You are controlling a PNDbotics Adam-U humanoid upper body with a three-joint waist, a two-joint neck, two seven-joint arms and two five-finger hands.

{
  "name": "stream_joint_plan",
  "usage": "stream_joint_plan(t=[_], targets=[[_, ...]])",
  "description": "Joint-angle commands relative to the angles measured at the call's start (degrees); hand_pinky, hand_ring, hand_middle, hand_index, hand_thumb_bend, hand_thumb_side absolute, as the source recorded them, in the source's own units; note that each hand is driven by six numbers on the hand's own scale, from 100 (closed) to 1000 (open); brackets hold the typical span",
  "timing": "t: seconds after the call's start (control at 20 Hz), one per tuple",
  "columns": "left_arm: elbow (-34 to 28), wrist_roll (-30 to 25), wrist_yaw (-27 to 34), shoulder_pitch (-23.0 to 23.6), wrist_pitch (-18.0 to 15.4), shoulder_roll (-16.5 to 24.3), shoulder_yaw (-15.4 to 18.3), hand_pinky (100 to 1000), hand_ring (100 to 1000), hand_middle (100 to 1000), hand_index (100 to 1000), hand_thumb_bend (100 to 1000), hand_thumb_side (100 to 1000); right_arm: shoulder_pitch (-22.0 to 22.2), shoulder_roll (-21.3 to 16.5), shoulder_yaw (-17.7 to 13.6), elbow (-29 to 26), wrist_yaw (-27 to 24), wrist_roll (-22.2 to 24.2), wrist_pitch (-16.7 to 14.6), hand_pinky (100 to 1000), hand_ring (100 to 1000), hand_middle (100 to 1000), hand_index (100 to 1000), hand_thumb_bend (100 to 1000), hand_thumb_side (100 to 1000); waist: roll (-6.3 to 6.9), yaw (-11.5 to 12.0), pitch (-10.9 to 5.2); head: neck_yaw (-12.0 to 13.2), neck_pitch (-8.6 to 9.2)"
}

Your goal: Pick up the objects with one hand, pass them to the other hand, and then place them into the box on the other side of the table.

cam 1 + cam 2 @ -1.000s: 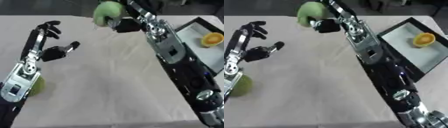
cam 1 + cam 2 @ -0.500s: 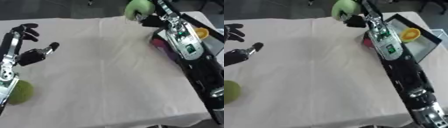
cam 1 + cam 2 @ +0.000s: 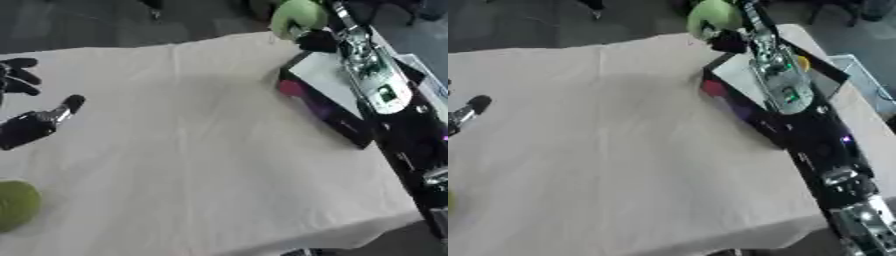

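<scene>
Your right arm has swung further toward the far right corner, and the head has turned with it, so the whole table now sits askew. The right hand (image 3: 317, 41) is curled round a green apple (image 3: 297, 17), held in the air at the table's far edge, just beyond the far left corner of the box (image 3: 328, 107). The left hand (image 3: 31, 122) waits at the left edge, thumb and fingers spread and holding nothing; a second green fruit (image 3: 16, 205) lies near the lower left corner.

To place well, you'd likely bring the apple back over the box's pale floor before lowering, since it hangs outside the rim for now. Release low: the fruit is round and smooth and would probably roll on the flat bottom.

The box looks rigid, with dark walls and a magenta mark on its side. The cream tablecloth (image 3: 201, 150) is soft, with a crease down its middle.
</scene>
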State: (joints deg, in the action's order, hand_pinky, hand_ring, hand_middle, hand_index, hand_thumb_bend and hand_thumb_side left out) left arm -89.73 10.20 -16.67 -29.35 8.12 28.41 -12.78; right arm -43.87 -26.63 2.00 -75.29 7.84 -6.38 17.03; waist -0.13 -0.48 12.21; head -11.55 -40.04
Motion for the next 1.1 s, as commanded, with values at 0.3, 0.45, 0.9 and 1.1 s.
stream_joint_plan(t=[0.3,0.45,0.9,1.1], targets=[[-1.4,1.0,0.6,-0.4,-0.1,2.0,1.3,747,557,563,802,648,422,0.6,-5.7,-3.9,4.0,1.6,-3.5,0.6,980,797,574,603,100,100,-0.05,-0.1,-1.28,-1.2,1.39],[-1.4,1.2,0.7,-0.3,-0.2,2.1,1.6,747,557,563,802,647,422,1.3,-7.1,-4.6,5.9,2.5,-4.0,0.8,973,797,583,612,100,100,-0.13,-0.1,-1.26,-1.1,1.25],[-1.6,2.4,1.0,-0.1,0.0,2.5,2.8,747,556,562,801,648,420,3.1,-8.6,-5.7,11.3,4.8,-3.1,0.3,965,830,686,714,183,100,-0.09,0.0,-1.13,-0.8,0.92],[-1.5,2.6,1.1,-0.1,0.1,2.5,3.0,747,556,562,801,648,420,3.4,-8.6,-5.8,12.2,6.9,-1.4,-0.8,968,880,812,837,345,100,-0.06,0.1,-1.12,-0.5,0.73]])
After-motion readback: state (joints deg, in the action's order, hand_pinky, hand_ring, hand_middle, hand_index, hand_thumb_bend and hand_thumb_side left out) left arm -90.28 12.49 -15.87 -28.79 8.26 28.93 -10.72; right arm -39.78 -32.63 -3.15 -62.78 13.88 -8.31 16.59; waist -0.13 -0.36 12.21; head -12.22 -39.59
